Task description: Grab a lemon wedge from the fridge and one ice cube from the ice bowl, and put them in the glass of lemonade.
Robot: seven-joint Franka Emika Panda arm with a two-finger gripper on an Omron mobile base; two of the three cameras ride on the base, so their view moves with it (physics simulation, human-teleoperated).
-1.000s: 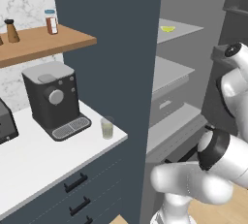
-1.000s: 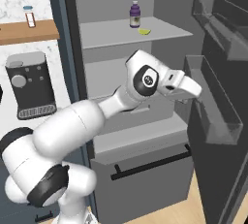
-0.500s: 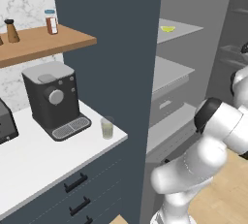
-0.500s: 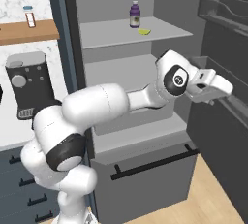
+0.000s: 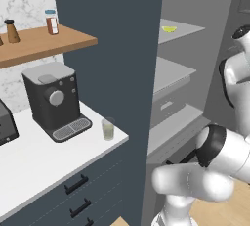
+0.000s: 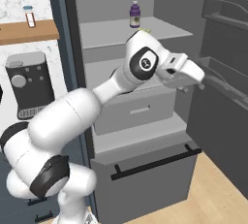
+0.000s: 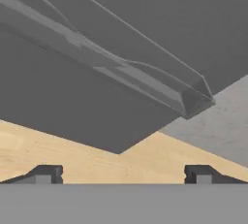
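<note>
Kitchen with the fridge (image 6: 145, 121) standing open. My jaws (image 6: 193, 80) are spread wide and empty, pointing at the door bins (image 7: 145, 80), well below and right of the wedge (image 5: 169, 29) on the top shelf, near a purple bottle (image 6: 134, 14). I judge the wedge light, soft and slick; pinch it gently across the rind. On the tabletop (image 5: 29, 166) the glass (image 5: 108, 129) sits beside the coffee machine (image 5: 51, 100).

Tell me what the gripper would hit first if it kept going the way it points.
Probably the open fridge door: the open gripper faces its inner side just below a clear door bin, with wooden floor lower in view. Depth is unclear.
</note>
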